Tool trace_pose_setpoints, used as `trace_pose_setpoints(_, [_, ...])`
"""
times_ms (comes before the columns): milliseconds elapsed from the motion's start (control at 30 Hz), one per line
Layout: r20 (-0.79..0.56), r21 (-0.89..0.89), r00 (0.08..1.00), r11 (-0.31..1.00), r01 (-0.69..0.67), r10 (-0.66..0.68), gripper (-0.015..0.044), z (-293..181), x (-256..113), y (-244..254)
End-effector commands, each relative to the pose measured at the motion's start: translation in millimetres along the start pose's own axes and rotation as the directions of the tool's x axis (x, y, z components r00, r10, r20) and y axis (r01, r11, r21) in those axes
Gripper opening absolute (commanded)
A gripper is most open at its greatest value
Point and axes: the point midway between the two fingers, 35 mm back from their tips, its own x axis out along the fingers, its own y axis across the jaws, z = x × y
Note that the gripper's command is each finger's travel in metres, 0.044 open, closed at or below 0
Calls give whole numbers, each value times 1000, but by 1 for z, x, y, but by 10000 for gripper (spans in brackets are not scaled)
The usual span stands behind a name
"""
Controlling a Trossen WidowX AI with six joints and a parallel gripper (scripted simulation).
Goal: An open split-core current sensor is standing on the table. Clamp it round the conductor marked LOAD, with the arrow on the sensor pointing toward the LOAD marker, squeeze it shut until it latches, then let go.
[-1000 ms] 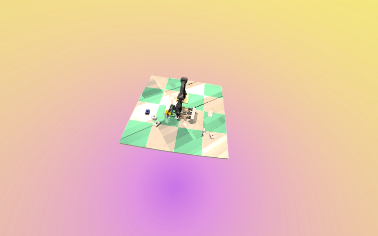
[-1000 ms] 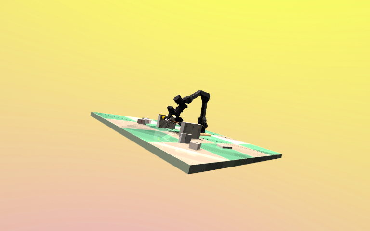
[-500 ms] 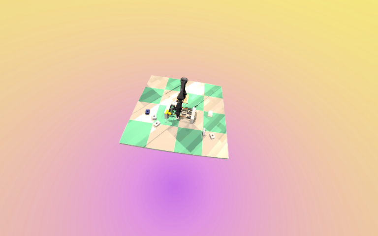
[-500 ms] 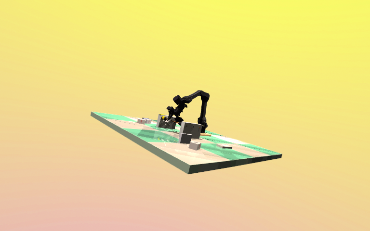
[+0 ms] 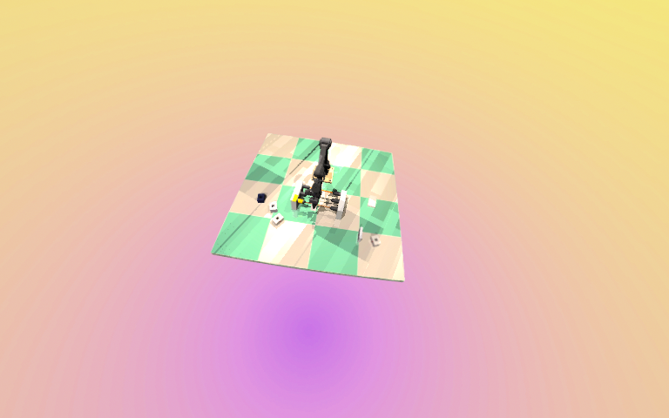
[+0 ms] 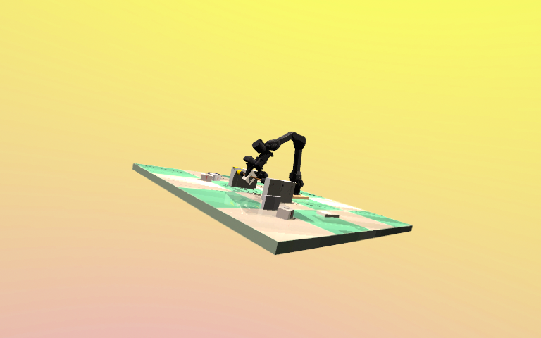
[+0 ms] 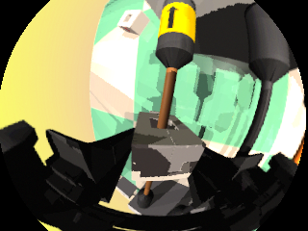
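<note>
The grey split-core sensor (image 7: 166,156) (image 6: 249,178) is around the copper-coloured conductor (image 7: 167,96), which passes through its opening. A thin seam shows on the sensor and its halves look together; I cannot tell whether it is latched. No arrow is readable on it. A yellow sleeve with a black arrow (image 7: 177,21) (image 6: 239,172) (image 5: 297,198) sits on the conductor's far end holder; the arrow points away from the sensor. No LOAD lettering is readable. My gripper (image 7: 158,134) is shut on the sensor, one finger against each side. In the top view the arm hides the sensor.
A black conductor (image 7: 262,115) runs to the right of the sensor. Two upright panels stand at the conductors' ends, one near the yellow sleeve, the other opposite (image 5: 341,204) (image 6: 279,189). A navy block (image 5: 261,197), pale blocks (image 5: 277,219) (image 5: 375,240) and a flat plate (image 5: 372,202) lie around them.
</note>
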Motion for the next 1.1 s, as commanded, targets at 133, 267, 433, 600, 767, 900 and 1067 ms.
trace_pose_setpoints(133, [-2, 1, 983, 983, 183, -183, 0, 0, -1, 3])
trace_pose_setpoints(267, [-3, 1, 975, 975, 222, -222, 0, 0, -2, 3])
trace_pose_setpoints(433, [-3, 1, 975, 975, 222, -222, 0, 0, -2, 3])
trace_pose_setpoints(600, [-3, 1, 962, 962, 271, -271, 0, 0, -1, 5])
trace_pose_setpoints(767, [-4, 1, 908, 908, 418, -418, 0, 0, 0, 9])
trace_pose_setpoints(900, [-5, 1, 885, 885, 465, -465, 0, 0, 0, 9])
trace_pose_setpoints(1067, [-5, 1, 885, 885, 465, -465, 0, 0, 0, 9])
